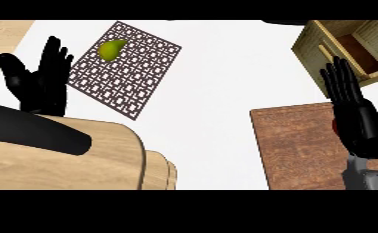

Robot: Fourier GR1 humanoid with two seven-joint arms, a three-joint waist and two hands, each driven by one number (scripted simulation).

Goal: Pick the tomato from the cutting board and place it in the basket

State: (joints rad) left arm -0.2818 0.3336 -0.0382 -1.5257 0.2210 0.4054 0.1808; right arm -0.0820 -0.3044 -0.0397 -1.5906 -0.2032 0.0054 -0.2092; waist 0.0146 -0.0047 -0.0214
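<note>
A: What colour is the mat (125,69) at ten o'clock?
B: Brown with a white lacy pattern. The pear (110,50) is yellow-green.
A: And the board (295,147) at four o'clock?
B: Reddish brown wood. Both hands (37,84) are black.

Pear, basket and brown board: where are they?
pear (111,50), head view, middle of its green body.
basket (316,46), head view, its wooden left wall.
cutting board (295,147), head view, bare wood in its middle.

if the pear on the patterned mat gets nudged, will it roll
The pear probably rolls in a curve rather than straight, since one end is narrower. It lies on its side on the flat patterned mat, so tipping seems unlikely.
</note>
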